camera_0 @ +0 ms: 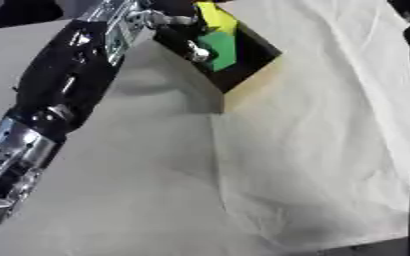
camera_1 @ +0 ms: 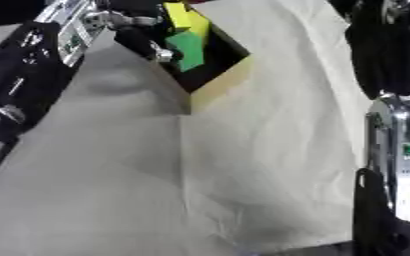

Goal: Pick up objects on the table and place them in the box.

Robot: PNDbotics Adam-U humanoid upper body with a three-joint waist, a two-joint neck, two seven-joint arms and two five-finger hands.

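Note:
An open box (camera_1: 219, 82) with dark inner walls and a tan outside stands at the back of the cloth. Inside it lie a green block (camera_1: 189, 50) and two yellow blocks (camera_1: 182, 17). My left arm stretches from the lower left up to the box, and my left hand (camera_0: 180, 31) hangs over the box's near-left edge, right beside the blocks. Whether it holds anything is hidden. My right arm runs down the right edge, with my right hand (camera_1: 373, 215) showing only as a dark part at the lower right, apart from the box.
A cream cloth (camera_0: 313, 150) with creases covers the table. Its front hem and a strip of grey surface (camera_0: 366, 248) show at the bottom right. The box throws a shadow on the cloth just in front of it.

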